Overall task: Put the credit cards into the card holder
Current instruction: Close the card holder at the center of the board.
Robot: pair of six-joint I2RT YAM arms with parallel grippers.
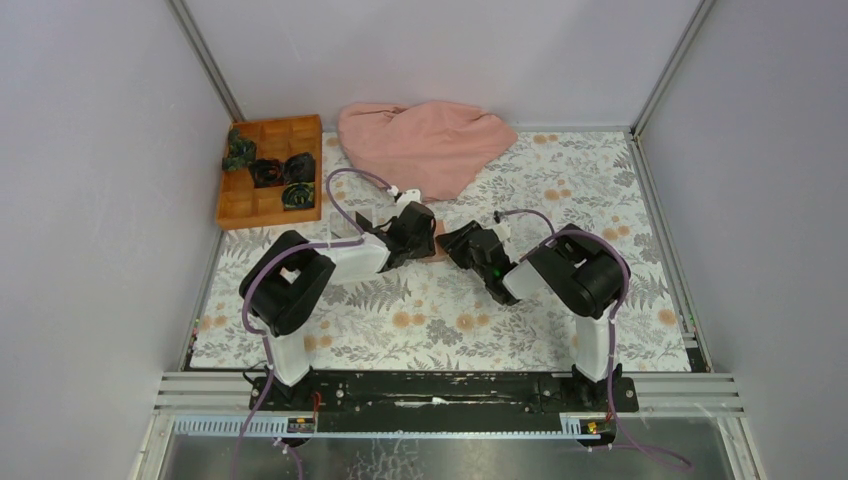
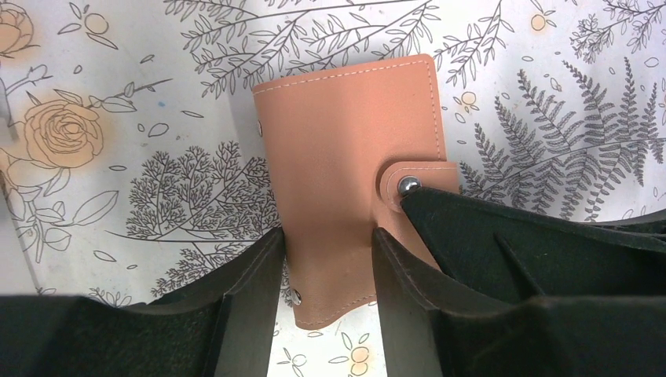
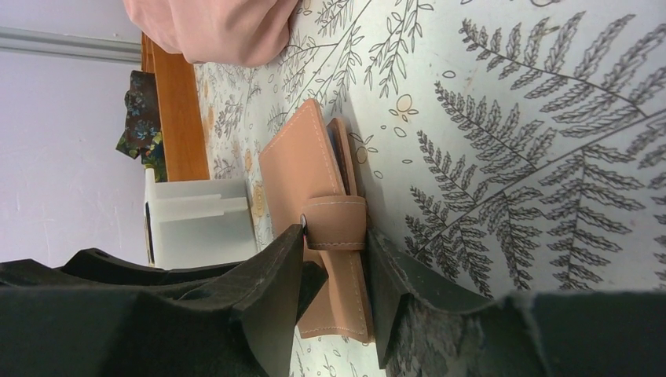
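Floral surface (image 1: 560, 320), both tools at the closed card holder (image 1: 437, 243) mid-surface.
Overhead: orange box (image 1: 270, 170) and pink cloth (image 1: 425, 140) sit behind, open room in front. Left wrist: left tool (image 2: 326, 259) clamps the holder's near end. Right wrist: right tool (image 3: 336, 243) straddles the snap strap (image 3: 336, 222); whether it grips is unclear. Unsnapping looks next; no cards are visible.

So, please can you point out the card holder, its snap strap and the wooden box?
card holder (image 2: 345, 133): left wrist view, front cover.
snap strap (image 3: 336, 222): right wrist view, strap middle.
wooden box (image 1: 238, 205): top external view, bare compartment floor.
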